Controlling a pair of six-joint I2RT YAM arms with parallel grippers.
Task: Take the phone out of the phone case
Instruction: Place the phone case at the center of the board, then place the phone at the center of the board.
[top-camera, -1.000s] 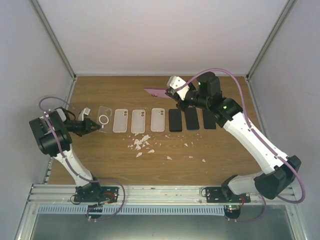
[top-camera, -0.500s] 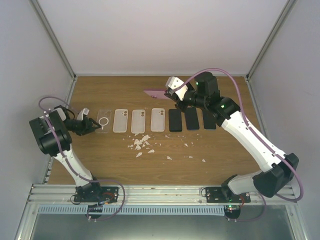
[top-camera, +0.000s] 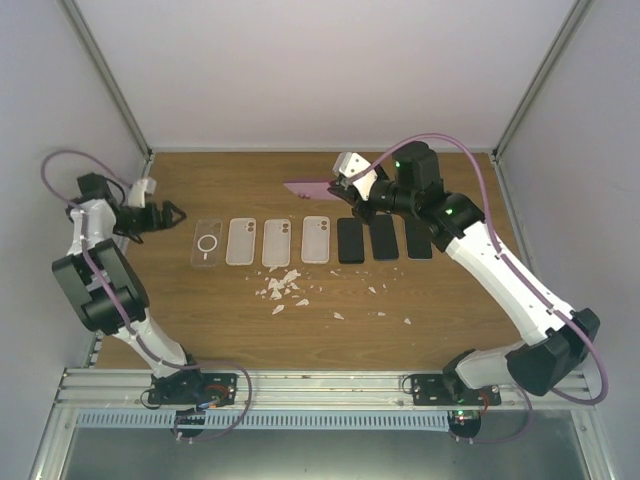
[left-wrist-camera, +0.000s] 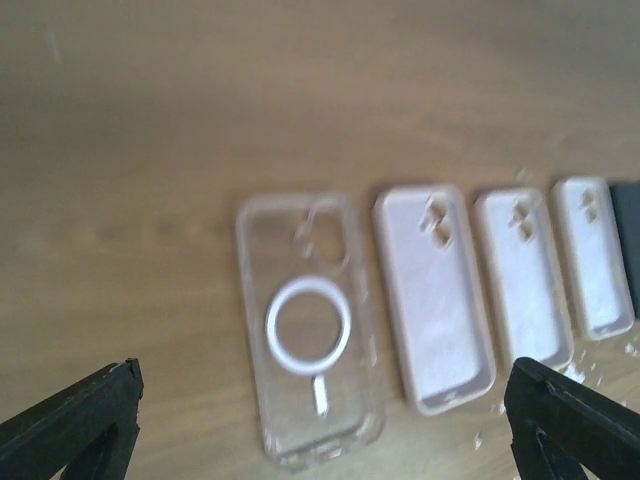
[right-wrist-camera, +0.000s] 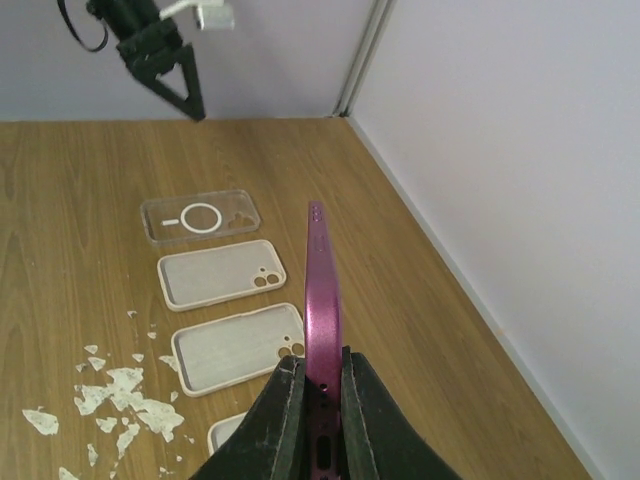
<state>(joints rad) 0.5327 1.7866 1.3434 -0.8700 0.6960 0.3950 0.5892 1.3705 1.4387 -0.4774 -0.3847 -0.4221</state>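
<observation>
Currently my right fingers (right-wrist-camera: 288, 420) are pinching the magenta phone case (right-wrist-camera: 320, 290) edge-on, left fingers (left-wrist-camera: 75, 420) gaping empty; unsupported, I'm risking it twisting loose.

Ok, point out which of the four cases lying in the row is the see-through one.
The clear case at the row's left end, with a white ring on it. The three cases beside it are opaque and whitish.
</observation>
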